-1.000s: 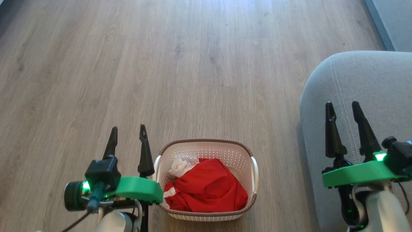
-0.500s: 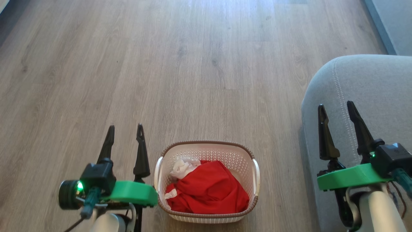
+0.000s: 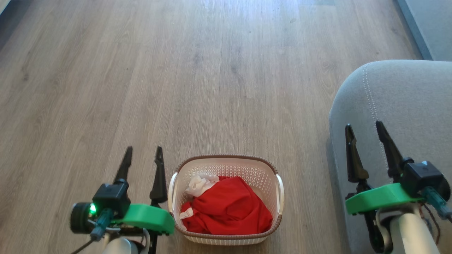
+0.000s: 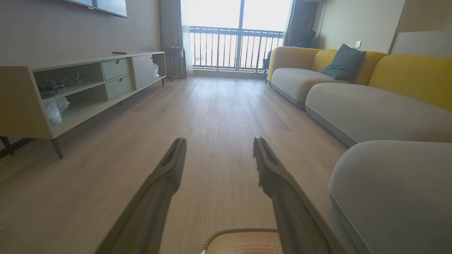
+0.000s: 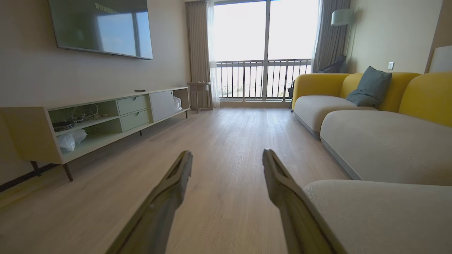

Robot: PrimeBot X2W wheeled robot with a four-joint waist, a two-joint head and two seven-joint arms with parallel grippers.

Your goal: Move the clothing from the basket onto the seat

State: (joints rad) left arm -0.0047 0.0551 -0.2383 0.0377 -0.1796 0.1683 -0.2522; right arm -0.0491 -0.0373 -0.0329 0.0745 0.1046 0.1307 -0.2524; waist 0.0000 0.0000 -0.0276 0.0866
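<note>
The cream basket [image 3: 226, 162] with a brown rim stands on the wood floor at the bottom middle of the head view. Red clothing [image 3: 227, 210] with white trim lies bunched inside it. My left gripper [image 3: 144, 153] hovers open just left of the basket, nothing between its fingers. My right gripper [image 3: 363, 127] is open over the near corner of the grey seat [image 3: 409, 95], also holding nothing. In the left wrist view the left gripper [image 4: 219, 141] points down the room, the basket's rim [image 4: 240, 231] shows at the bottom and the seat [image 4: 395, 190] at the right.
A long grey sofa with yellow backs [image 5: 381, 134] runs along the right wall. A low TV cabinet [image 5: 102, 116] lines the left wall, with a balcony door [image 5: 265, 53] at the far end. Wood floor [image 3: 197, 77] stretches ahead of the basket.
Both grippers have dropped slightly lower in the head view and stayed open. The right one has shifted a little left. The basket and clothing have not moved.
</note>
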